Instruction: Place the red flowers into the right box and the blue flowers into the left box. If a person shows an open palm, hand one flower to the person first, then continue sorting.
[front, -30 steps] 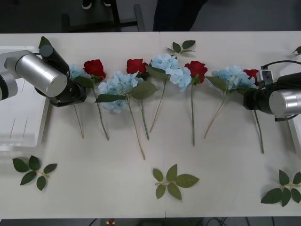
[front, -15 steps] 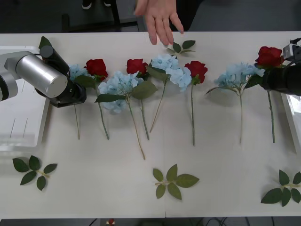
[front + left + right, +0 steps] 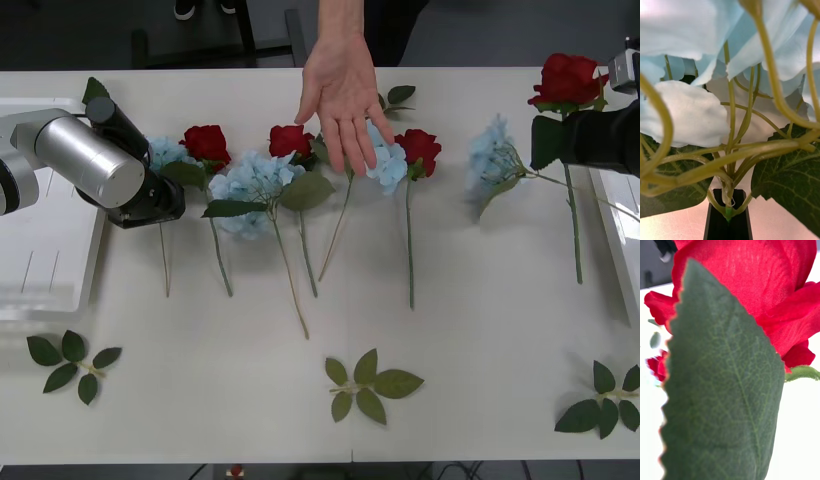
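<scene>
Person's open palm (image 3: 342,95) now lower over the flower row, right pincer (image 3: 600,140) holding red rose (image 3: 568,78), left pincer (image 3: 150,195) on blue hydrangea (image 3: 160,152).

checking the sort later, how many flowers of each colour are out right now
red flowers: 4
blue flowers: 4
total: 8

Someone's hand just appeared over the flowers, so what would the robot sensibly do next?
Probably carry the red rose, held up by the right gripper, toward the person's open palm over the table's far middle instead of to the right box, since a shown palm calls for handing over one flower first.
</scene>
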